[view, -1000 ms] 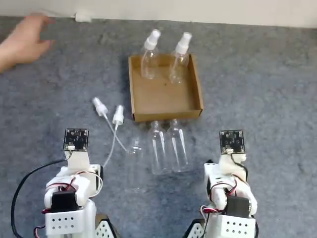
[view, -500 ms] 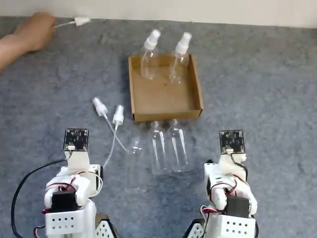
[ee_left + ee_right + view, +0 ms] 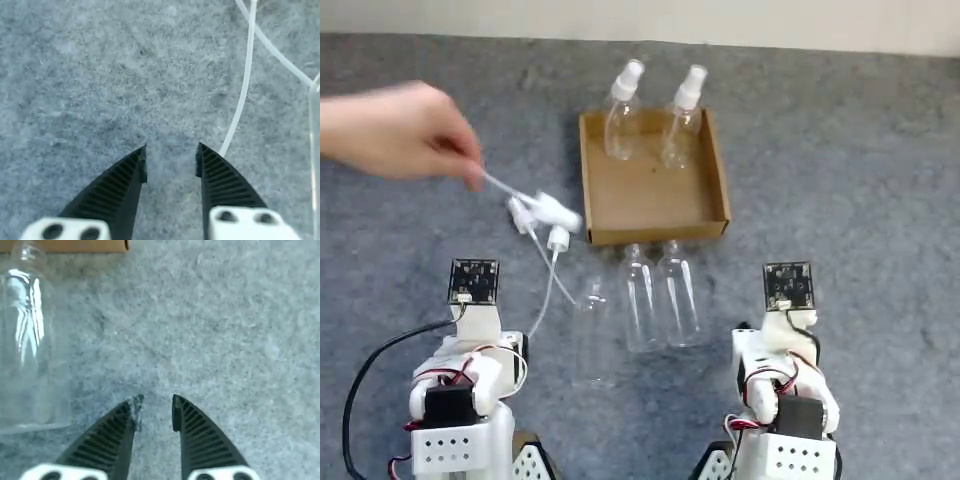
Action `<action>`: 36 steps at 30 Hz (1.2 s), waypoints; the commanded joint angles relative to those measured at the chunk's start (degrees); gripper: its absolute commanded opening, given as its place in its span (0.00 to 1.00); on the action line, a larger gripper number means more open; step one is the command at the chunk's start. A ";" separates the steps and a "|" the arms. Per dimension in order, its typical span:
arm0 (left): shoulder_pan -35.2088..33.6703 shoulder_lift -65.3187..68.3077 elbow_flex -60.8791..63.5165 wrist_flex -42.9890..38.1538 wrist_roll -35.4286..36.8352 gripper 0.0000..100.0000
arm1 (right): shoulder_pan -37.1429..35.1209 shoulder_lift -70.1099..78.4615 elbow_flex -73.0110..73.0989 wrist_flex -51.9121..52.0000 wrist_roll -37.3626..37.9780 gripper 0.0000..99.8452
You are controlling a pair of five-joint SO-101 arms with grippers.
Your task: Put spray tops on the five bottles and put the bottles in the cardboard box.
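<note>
The left gripper [image 3: 171, 150] sat slightly parted and empty, a thin clear spray-top tube [image 3: 243, 85] just ahead of it. The right gripper [image 3: 154, 402], narrowly parted and empty, had a clear plastic bottle [image 3: 27, 335] ahead toward its left, the brown cardboard box [image 3: 655, 234] beyond

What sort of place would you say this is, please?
Probably a robotics test bench: a left arm and right arm at a grey felt-covered table, a cardboard box and clear bottles laid out, and a person's hand holding a spray top.
</note>
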 commanded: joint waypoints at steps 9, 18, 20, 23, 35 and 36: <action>-0.48 -0.31 1.10 0.26 -0.26 0.12 | 0.57 -0.48 9.89 -0.57 0.53 0.06; -0.48 -0.31 1.10 0.26 -0.26 0.12 | 0.57 -0.48 9.89 -0.57 0.53 0.06; -0.48 -0.31 1.10 0.26 -0.26 0.12 | 0.57 -0.48 9.89 -0.57 0.53 0.06; -0.48 -0.31 1.10 0.26 -0.26 0.12 | 0.57 -0.48 9.89 -0.57 0.53 0.06; -0.48 -0.31 1.10 0.26 -0.26 0.12 | 0.57 -0.48 9.89 -0.57 0.53 0.06; -0.48 -0.31 1.10 0.26 -0.26 0.12 | 0.57 -0.48 9.89 -0.57 0.53 0.06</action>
